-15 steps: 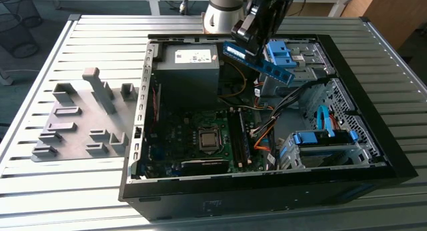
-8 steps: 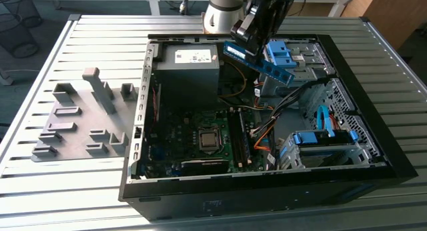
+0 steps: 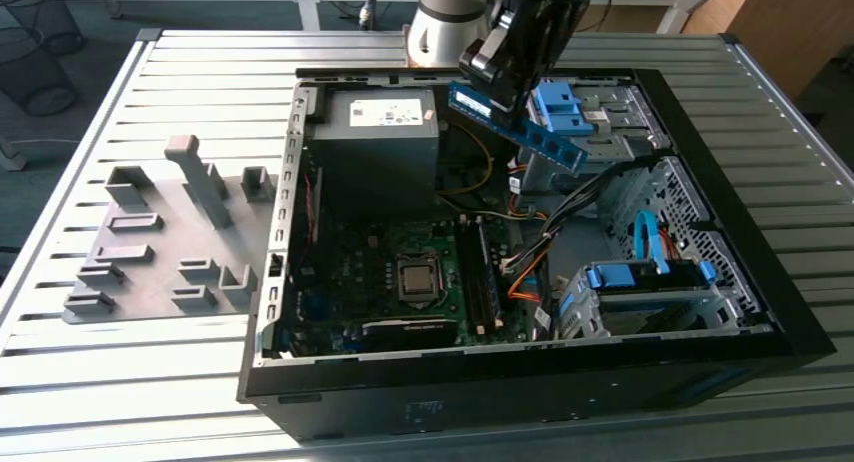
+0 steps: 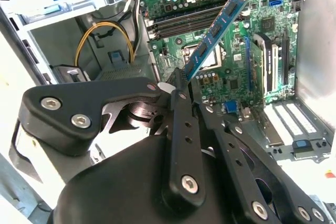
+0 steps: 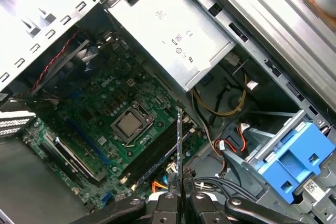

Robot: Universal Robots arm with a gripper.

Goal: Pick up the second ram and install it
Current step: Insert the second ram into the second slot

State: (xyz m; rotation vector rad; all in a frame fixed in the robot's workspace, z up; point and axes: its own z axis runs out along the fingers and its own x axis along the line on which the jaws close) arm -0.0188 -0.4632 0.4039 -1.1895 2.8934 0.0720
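Above the open computer case, the pincer is clamped near the middle of the second ram, holding it in the air over the drive-bay corner. Pick-up is done; seating is not, as the stick is well apart from the motherboard and its memory slots. Its long axis runs crosswise to the fingers, tilted in the exterior view, both ends free.

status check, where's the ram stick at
Gripper shut on the second ram. Stick held in the air above the open computer case, not yet seated. Memory slots on the motherboard below look unobstructed.
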